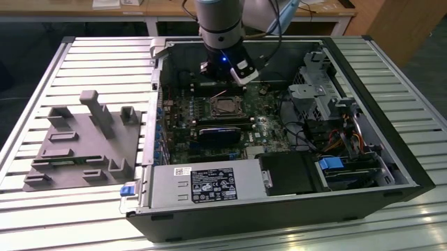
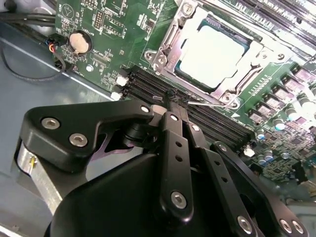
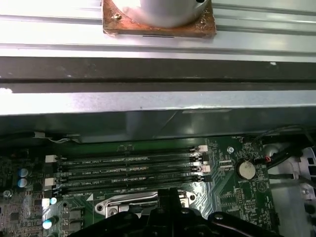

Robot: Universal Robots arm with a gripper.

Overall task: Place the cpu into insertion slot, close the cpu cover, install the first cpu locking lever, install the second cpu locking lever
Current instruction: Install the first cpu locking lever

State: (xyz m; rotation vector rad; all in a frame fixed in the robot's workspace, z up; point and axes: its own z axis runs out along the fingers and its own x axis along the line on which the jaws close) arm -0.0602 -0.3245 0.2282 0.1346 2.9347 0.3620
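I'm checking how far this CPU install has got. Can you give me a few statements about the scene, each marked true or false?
1. The cpu lies in the insertion slot. True.
2. The cpu cover stands raised open. False: it lies flat, framing the cpu.
3. The pincer hovers over the grey rack beside the computer. False: it is inside the computer case, over the memory slots next to the insertion slot.
4. A coin cell battery sits on the motherboard. True.
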